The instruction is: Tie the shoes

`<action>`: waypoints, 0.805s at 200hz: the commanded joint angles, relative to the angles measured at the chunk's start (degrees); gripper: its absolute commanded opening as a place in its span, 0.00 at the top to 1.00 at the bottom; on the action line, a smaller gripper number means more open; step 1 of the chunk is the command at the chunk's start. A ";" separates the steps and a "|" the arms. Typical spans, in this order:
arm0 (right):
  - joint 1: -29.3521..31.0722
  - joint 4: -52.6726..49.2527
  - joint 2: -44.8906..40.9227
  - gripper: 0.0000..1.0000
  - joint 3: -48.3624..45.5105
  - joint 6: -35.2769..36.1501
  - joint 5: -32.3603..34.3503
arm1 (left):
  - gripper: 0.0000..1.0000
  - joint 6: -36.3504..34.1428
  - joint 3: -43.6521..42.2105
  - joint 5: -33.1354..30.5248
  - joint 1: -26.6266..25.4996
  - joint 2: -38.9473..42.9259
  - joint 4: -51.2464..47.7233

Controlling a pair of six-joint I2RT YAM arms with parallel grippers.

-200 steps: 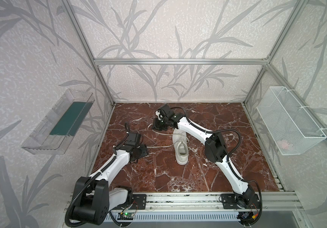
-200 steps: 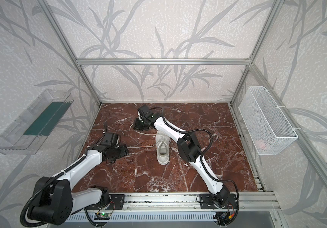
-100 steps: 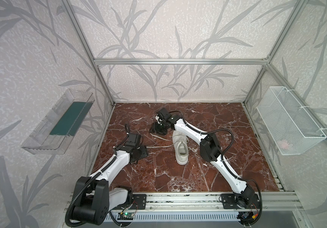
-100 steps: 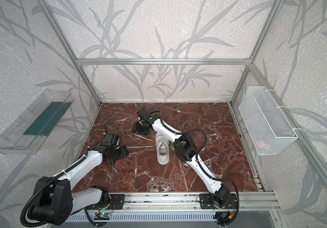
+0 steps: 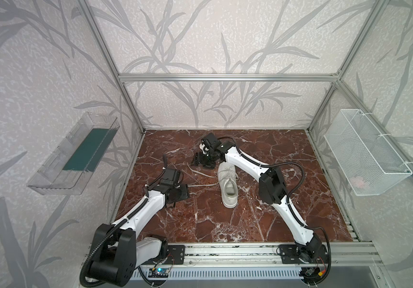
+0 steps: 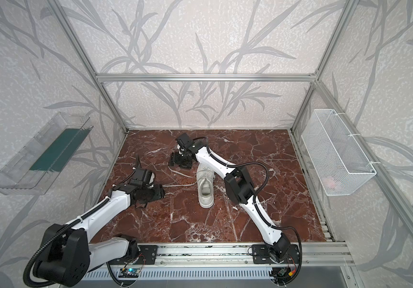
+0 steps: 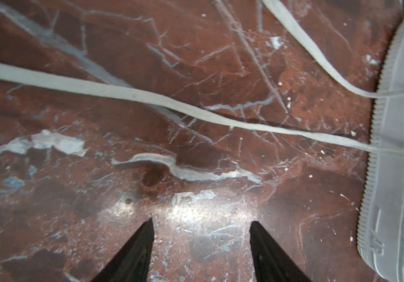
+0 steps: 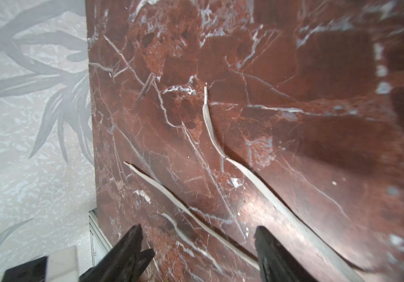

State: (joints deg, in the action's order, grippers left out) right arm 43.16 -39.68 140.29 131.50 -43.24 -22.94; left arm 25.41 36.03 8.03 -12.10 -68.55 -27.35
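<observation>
- At the marble floor's (image 5: 250, 224) middle, the white sneaker (image 5: 228, 184) stands toe toward the back wall, its untied laces (image 7: 171, 103) trailing left.
- The right gripper (image 8: 197, 227) hovers just left of the toe, jaws apart, empty.
- The left gripper (image 7: 201, 221), left of the sneaker, is likewise spread and empty.

In both top views the sneaker (image 5: 228, 184) lies mid-frame on the floor (image 5: 225, 224), laces (image 5: 201, 185) trailing left; right gripper (image 5: 200, 164) upper left of it, left gripper (image 5: 185, 193) directly left
</observation>
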 commanded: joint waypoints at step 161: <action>-29.73 12.74 -56.09 0.27 -59.90 9.79 0.78 | 0.35 -71.71 5.35 31.37 -6.27 -10.71 15.77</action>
State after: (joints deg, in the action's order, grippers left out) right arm 14.50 -27.31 88.25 73.06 -35.64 -21.91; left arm -34.94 37.85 34.85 -18.06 -75.68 -11.11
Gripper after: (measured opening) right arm 0.727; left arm 0.649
